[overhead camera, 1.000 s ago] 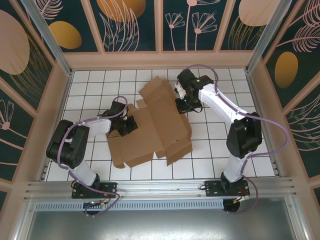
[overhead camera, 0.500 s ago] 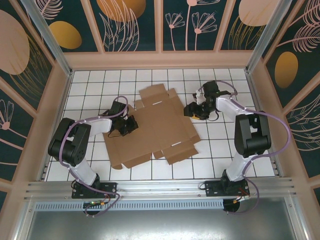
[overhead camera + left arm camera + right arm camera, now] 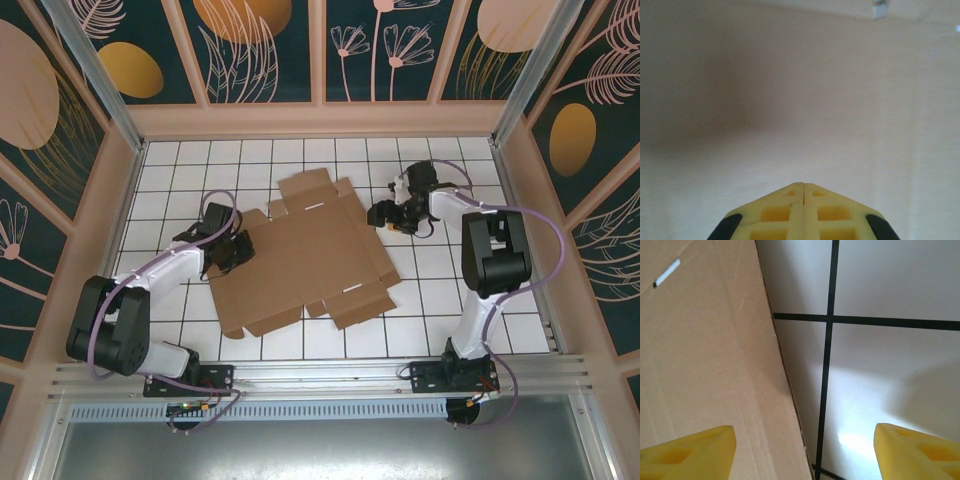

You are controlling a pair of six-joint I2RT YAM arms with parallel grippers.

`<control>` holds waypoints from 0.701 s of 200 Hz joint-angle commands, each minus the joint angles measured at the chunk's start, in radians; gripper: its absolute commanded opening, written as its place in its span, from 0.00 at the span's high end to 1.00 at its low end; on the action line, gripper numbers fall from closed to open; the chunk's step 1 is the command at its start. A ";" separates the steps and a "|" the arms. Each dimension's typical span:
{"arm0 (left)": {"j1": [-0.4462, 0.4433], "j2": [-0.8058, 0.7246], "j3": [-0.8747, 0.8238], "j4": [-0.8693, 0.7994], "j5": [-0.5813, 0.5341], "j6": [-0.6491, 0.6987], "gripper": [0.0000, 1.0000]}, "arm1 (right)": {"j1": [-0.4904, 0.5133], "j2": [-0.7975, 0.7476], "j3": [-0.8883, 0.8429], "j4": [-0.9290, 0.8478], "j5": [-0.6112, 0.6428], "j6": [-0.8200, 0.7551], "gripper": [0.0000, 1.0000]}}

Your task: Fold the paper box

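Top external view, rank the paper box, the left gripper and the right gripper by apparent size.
1. The paper box, by far the largest.
2. The left gripper and right gripper: they look alike in size, so no ranking between them.

Right wrist view: the paper box [image 3: 705,350] is cut off by the left, top and bottom edges; the right gripper [image 3: 804,437] fingers are cropped at the bottom edge.

Left wrist view: the surface [image 3: 800,90] beyond the left gripper [image 3: 803,186] is blurred and unidentifiable.

Bare tiles [image 3: 430,300] beside flat paper box [image 3: 300,262]
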 commanded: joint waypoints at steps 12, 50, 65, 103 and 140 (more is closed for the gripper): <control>0.066 0.109 -0.042 -0.018 0.008 -0.004 1.00 | 0.003 0.083 0.034 0.000 -0.189 -0.020 0.26; 0.065 0.192 -0.049 0.046 0.072 -0.041 1.00 | 0.048 0.180 0.062 -0.036 -0.402 -0.048 0.27; 0.066 0.215 -0.052 0.061 0.091 -0.047 1.00 | 0.073 0.197 0.062 -0.034 -0.490 -0.054 0.29; 0.064 0.210 -0.055 0.070 0.096 -0.048 1.00 | 0.063 0.187 0.040 0.014 -0.540 -0.014 0.38; 0.064 0.189 -0.057 0.072 0.102 -0.046 1.00 | 0.023 0.089 0.046 -0.009 -0.392 0.016 0.61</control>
